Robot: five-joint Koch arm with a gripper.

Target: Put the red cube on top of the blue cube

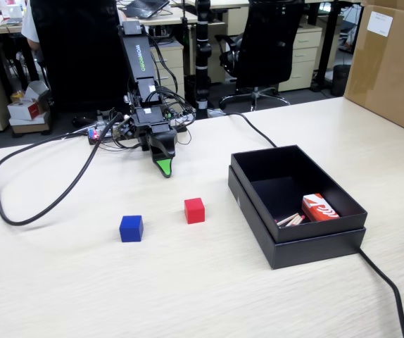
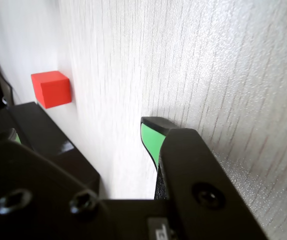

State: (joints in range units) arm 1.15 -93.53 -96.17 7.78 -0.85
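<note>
Gripper (image 1: 164, 169) spread open, empty, behind red cube (image 1: 194, 210); blue cube (image 1: 131, 228) sits left of red in the fixed view.

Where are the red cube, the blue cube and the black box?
red cube (image 1: 194, 210): fixed view, front face.
blue cube (image 1: 131, 229): fixed view, front face.
black box (image 1: 307, 248): fixed view, near outer wall.

Black arm (image 1: 140, 77); green-tipped jaws; cables
</note>
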